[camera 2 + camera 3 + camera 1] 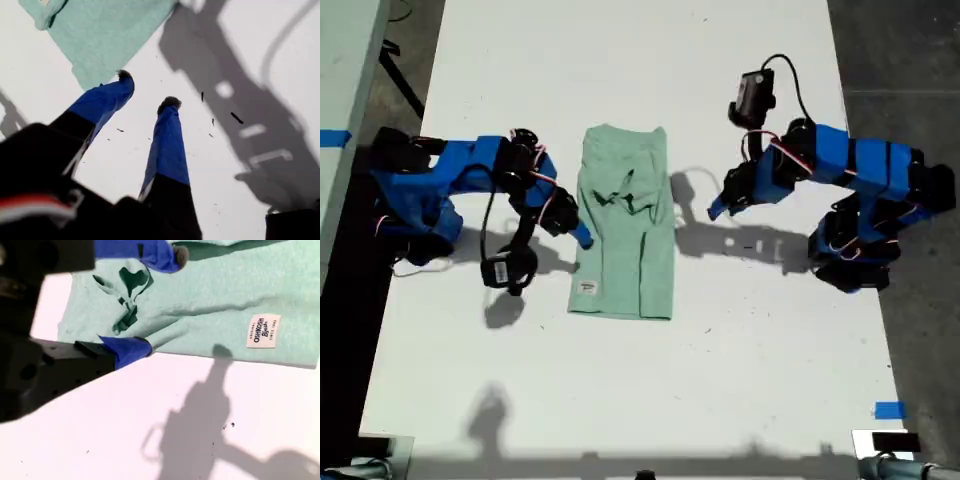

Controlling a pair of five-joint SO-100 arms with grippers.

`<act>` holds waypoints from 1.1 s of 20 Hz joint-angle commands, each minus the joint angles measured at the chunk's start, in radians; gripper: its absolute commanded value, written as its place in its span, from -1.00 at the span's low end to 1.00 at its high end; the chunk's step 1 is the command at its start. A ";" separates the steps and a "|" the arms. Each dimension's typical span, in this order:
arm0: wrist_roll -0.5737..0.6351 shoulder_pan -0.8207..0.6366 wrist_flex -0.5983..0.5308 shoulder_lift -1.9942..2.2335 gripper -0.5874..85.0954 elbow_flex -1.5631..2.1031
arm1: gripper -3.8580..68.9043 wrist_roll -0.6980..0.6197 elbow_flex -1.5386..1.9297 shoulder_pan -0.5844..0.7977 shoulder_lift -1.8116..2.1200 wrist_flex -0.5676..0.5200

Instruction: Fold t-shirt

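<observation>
**A:** Here we are, the t-shirt [625,225] lies mid-surface [740,350] as a long narrow strip between the two arms. There's a knot of wrinkles in the half away from the label.

**B:** And my second pincer [161,301] is right on it! Jaws apart, one tip over the cloth, the other at the shirt's long edge, on the exterior view's left. Nothing pinched yet, as I read it.

**A:** My first pincer [147,89]?

**B:** Also spread wide and empty, over bare surface on the exterior view's right. A corner of the shirt sits just past its tips in its own camera, near but apart.

**A:** So what makes this step go well?

**B:** My call: the strip wants folding end over end. Slide the lower jaw under every layer at the edge, then close. Catch only the top layer and the side folds peel open.

**A:** And the partner arm?

**B:** Bring it in to the opposite edge at the same height, so both lift together and the cloth travels flat.

**A:** That white label [263,331]?

**B:** It's at the near corner, beside the second pincer's edge, a handy mark for lining up the ends.
</observation>
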 commanded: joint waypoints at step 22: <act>-0.126 0.242 -0.661 0.084 -0.37 0.485 | -0.19 0.094 -0.557 -0.403 -0.775 -0.291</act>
